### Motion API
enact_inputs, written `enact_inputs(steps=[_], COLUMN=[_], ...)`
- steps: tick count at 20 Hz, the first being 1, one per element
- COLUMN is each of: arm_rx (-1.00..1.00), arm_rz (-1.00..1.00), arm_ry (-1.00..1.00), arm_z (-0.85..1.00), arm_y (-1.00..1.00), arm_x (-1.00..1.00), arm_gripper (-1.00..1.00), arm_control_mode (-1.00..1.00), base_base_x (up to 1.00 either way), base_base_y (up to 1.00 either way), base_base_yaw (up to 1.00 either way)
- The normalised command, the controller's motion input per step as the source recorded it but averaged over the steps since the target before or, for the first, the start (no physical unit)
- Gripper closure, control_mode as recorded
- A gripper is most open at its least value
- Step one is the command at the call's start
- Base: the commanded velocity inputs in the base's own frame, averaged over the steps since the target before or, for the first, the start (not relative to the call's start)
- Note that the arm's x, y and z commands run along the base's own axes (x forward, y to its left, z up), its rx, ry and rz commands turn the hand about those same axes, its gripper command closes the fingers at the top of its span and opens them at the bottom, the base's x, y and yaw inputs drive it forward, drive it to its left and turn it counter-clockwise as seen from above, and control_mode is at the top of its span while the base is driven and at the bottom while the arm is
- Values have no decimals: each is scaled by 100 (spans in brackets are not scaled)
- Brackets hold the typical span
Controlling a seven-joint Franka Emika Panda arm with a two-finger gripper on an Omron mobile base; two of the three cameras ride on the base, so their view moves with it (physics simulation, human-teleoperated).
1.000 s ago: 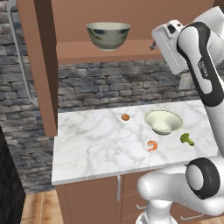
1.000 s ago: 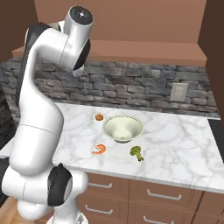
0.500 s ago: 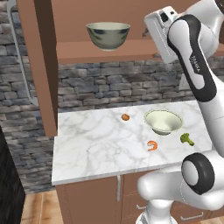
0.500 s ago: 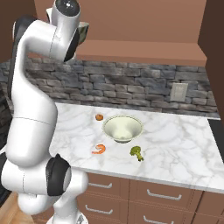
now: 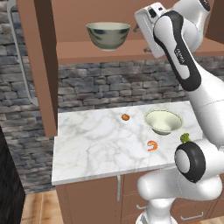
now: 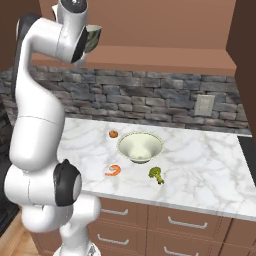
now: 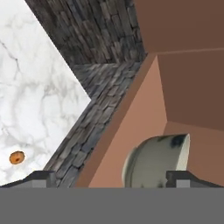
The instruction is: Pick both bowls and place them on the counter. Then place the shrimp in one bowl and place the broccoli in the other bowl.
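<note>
The large grey-green mottled bowl (image 5: 108,36) stands upright on the brown wooden shelf (image 5: 131,50) above the tabletop (image 5: 96,140), and in the hand view it shows rolled on its side by the camera's tilt (image 7: 157,162), lying between the two dark finger tips. The tool (image 7: 111,179) is raised to shelf height just to the right of that bowl, its fingers (image 7: 37,178) spread wide with nothing between them; it does not touch the bowl. On the white marble tabletop, the smaller pale cream-green bowl (image 6: 140,146) sits upright near the middle. The curled orange shrimp (image 6: 113,171) lies in front of it toward the front edge, apart from the bowl. The green broccoli floret (image 6: 156,174) lies near the shrimp, on the other side of the bowl's front. A small round orange-brown ball (image 6: 113,134) rests beside the bowl toward the stone back wall (image 6: 160,100), also visible in the hand view (image 7: 16,158).
</note>
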Motion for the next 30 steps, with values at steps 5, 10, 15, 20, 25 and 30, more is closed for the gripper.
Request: enact_inputs(steps=[5, 10, 15, 20, 25, 30], arm_rx=[-5, -4, 0, -2, -5, -4], arm_rz=[-3, -7, -6, -5, -4, -2], arm_ry=[0, 0, 0, 0, 3, 4], arm_z=[0, 1, 19, 10, 0, 0], arm_y=[2, 0, 1, 9, 14, 9], arm_x=[50, 48, 34, 25, 29, 25], arm_gripper=[-100, -100, -100, -100, -100, -100], arm_control_mode=[-100, -100, -100, -100, -100, -100], base_base_x=[0, 0, 0, 0, 0, 0], base_base_y=[0, 0, 0, 0, 0, 0], base_base_yaw=[0, 0, 0, 0, 0, 0])
